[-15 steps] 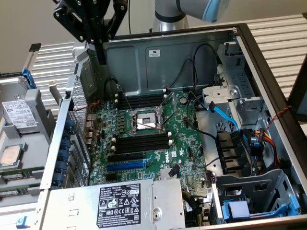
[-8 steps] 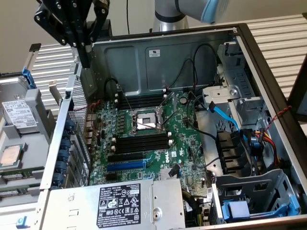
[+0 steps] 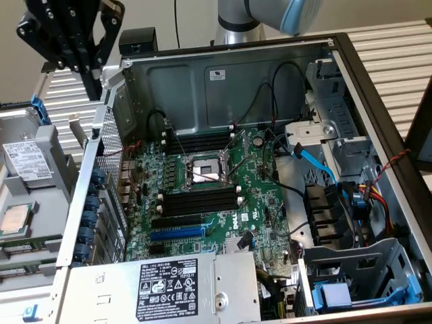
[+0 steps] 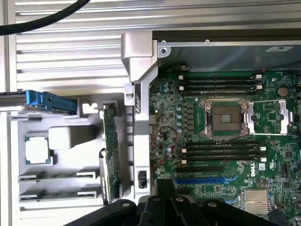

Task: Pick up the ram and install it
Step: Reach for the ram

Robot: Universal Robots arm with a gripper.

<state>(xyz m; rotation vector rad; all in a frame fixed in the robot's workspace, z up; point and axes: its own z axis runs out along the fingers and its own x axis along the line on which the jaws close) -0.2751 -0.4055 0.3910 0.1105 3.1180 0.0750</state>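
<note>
Ribbed metal desk (image 4: 70, 47) carries everything. On it the ram (image 4: 110, 155) stands on edge in a slot of the grey tray (image 4: 61, 188), with an expansion card between it and the wall of the open computer case (image 4: 136, 117). I judge it light, stiff and thin, yet fragile. It is best pinched across its flat faces near mid-length, clear of the contact edge. The tray also holds a processor chip (image 4: 37, 149). Inside the case, the black memory slots (image 4: 218, 153) on the motherboard (image 4: 277, 160) lie empty. The gripper (image 3: 93, 84) hangs well above the tray side of the case, jaws closed on nothing.
</note>
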